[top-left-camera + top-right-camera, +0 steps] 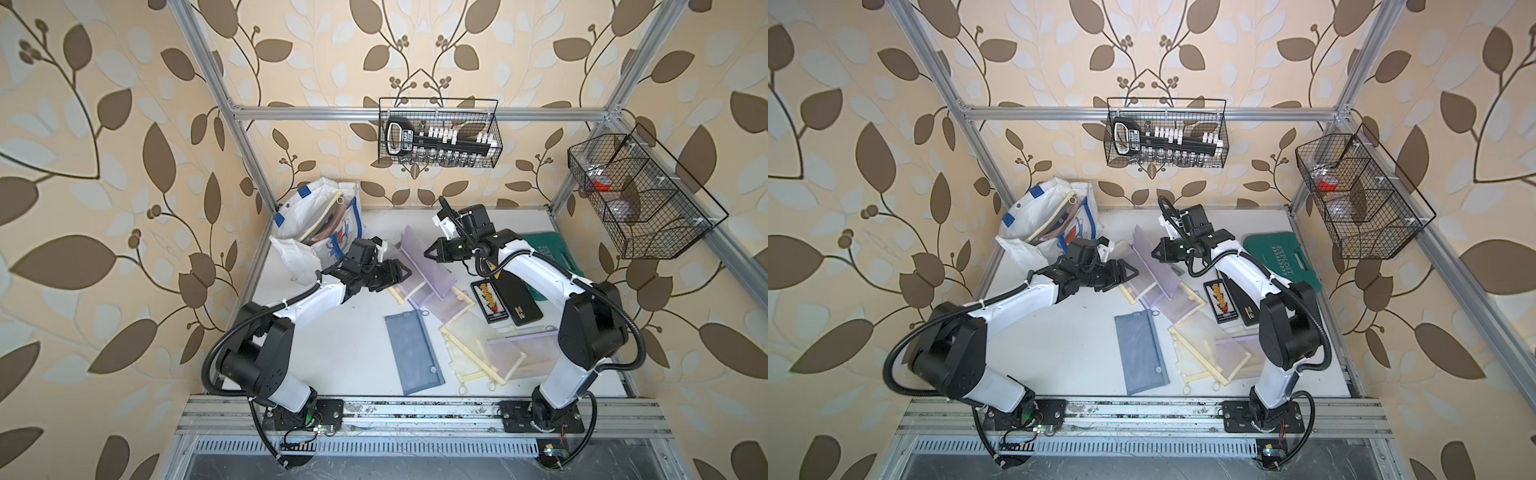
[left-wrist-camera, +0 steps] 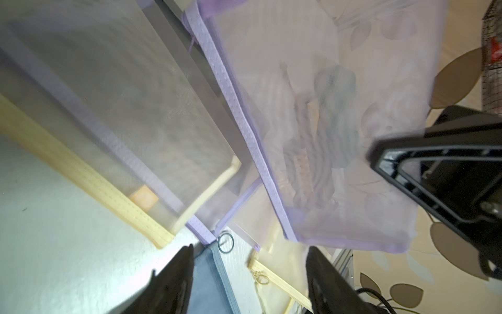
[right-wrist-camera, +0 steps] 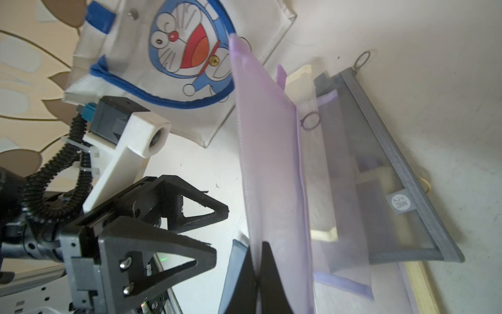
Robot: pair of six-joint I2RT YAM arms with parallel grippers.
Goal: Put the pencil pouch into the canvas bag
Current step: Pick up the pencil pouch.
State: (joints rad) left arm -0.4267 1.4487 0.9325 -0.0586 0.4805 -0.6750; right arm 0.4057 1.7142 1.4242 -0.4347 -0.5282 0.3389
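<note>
My right gripper [image 3: 256,252] is shut on the edge of a purple mesh pencil pouch [image 3: 269,149], which hangs clear of the table in both top views [image 1: 428,262] [image 1: 1156,262]. My left gripper [image 2: 250,252] is open beside the pouch's other side, its jaws apart with nothing between them, and in a top view it sits at the pouch's near-left edge [image 1: 405,272]. The canvas bag [image 1: 299,212] [image 1: 1034,203] stands open at the back left, white with blue handles and a cartoon print [image 3: 187,40]. A yellow-zipped pouch [image 1: 328,220] sits inside it.
Several more mesh pouches lie on the table: a blue-grey one [image 1: 411,353], yellow ones [image 1: 469,345] and a purple one [image 1: 519,353]. A black bit case [image 1: 507,303] and a teal tool case [image 1: 552,257] are under the right arm. Wire baskets [image 1: 440,133] [image 1: 636,195] hang on the frame.
</note>
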